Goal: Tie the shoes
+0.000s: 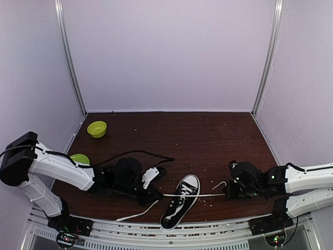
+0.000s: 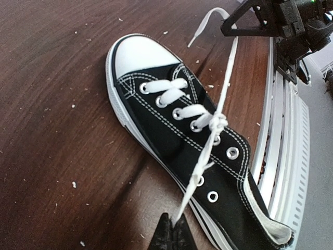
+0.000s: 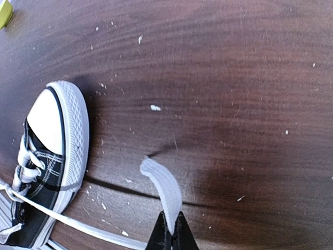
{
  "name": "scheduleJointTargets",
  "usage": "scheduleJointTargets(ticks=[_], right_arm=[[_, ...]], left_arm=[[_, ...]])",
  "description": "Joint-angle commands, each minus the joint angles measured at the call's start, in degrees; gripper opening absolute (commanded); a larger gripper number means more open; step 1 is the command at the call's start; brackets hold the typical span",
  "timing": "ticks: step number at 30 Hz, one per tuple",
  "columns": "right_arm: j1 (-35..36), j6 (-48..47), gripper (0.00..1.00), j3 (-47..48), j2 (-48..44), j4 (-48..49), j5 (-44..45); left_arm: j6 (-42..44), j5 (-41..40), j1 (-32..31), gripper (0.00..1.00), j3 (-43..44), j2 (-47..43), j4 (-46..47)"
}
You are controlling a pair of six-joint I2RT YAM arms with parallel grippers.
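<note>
A black sneaker [image 1: 180,207] with a white toe cap lies near the table's front edge, toe pointing away. Its white laces [image 1: 195,195] run taut left and right from a first knot [image 2: 217,123] over the eyelets. My left gripper [image 1: 157,196] is left of the shoe, shut on one lace strand [image 2: 200,172]; its fingertips [image 2: 174,229] pinch it. My right gripper [image 1: 227,194] is to the right of the shoe and shut on the other strand, whose short tail [image 3: 161,185] curls up past the fingertips [image 3: 170,234]. The shoe [image 3: 49,140] shows at the left of the right wrist view.
Two green bowls [image 1: 97,128] [image 1: 79,158] stand at the far left of the dark wooden table [image 1: 208,135]. A slack lace end [image 1: 136,213] trails toward the front edge. White crumbs dot the wood. A metal rail [image 2: 283,156] borders the near edge.
</note>
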Motion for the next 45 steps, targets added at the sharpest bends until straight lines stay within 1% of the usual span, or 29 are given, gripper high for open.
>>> scheduleJointTargets(ticks=[1,3,6,9,11,12,14,16,18,19,20,23,25,28,29,32,35,37,39,42,43,45], right_arm=[[-2.8,-4.4,0.00,5.3,1.1,4.0,4.3],[-5.1,-7.8,0.00,10.1,6.0,8.7,1.9],[-6.5,-13.9,0.00,22.3,15.8,13.2,-2.2],[-6.3,-19.3,0.00,36.3,26.4,11.1,-10.9],[-5.5,-21.0,0.00,41.5,30.8,11.3,-16.9],[-5.0,-21.2,0.05,42.3,31.7,12.1,-18.5],[-4.7,-20.7,0.22,40.8,31.4,14.0,-19.8],[-5.1,-20.3,0.41,37.7,29.6,14.6,-17.5],[-6.0,-19.5,0.55,33.8,27.0,15.3,-15.3],[-6.5,-19.0,0.60,31.5,25.8,16.0,-15.1],[-6.9,-18.4,0.62,28.7,24.3,16.6,-14.9],[-7.2,-17.4,0.63,21.3,19.4,19.4,-13.9],[-7.1,-16.7,0.65,14.2,14.5,25.9,-15.4],[-4.9,-16.2,0.73,5.0,8.7,36.8,-16.4],[-3.3,-16.6,0.75,3.2,7.4,39.2,-15.2],[2.5,-17.6,0.76,1.2,6.5,41.7,-9.7],[7.0,-18.4,0.76,1.5,8.5,42.3,-6.0],[7.9,-18.6,0.75,2.1,10.6,42.8,-5.4],[8.2,-19.0,0.71,2.9,12.9,43.3,-5.7],[8.5,-19.6,0.57,4.3,15.3,43.6,-6.4],[8.5,-19.7,0.54,4.6,15.7,43.7,-6.8],[8.5,-19.9,0.56,4.6,16.0,43.8,-7.7]], left_arm=[[0.4,1.6,-0.1,0.00,2.4,0.6,5.0],[1.0,3.3,-0.1,0.00,3.8,1.6,7.3],[2.3,4.4,-0.1,0.00,5.3,3.1,9.4],[3.6,4.6,-0.1,0.00,6.9,3.9,9.1],[3.7,4.6,-0.1,0.00,7.1,3.7,9.1],[3.7,4.5,-0.1,0.00,7.0,3.5,9.1],[3.6,3.8,-0.1,0.00,6.9,3.0,8.8],[3.6,3.1,-0.1,0.00,7.1,2.9,8.8],[3.6,3.0,-0.1,0.00,7.7,3.3,8.8],[3.6,3.3,-0.1,0.00,8.3,3.7,9.0],[3.6,3.6,-0.1,0.00,8.9,4.3,9.0],[3.5,4.2,-0.1,0.00,11.6,6.0,8.4],[2.7,4.4,-0.1,0.00,13.2,7.3,7.6],[1.3,5.0,-0.1,0.00,16.4,9.8,4.5],[0.6,5.4,-0.1,0.00,17.5,10.6,3.3],[-2.2,7.5,-0.1,0.00,19.8,12.6,1.5],[-4.4,9.1,-0.1,0.00,20.0,13.2,2.2],[-5.0,9.3,-0.1,0.00,19.6,13.2,2.8],[-5.2,9.3,-0.1,0.00,19.3,13.2,2.8],[-5.3,9.3,-0.1,0.00,19.0,13.1,2.7],[-5.3,9.1,-0.1,0.00,18.7,12.9,2.8],[-5.3,8.5,-0.1,0.00,18.4,12.5,2.7]])
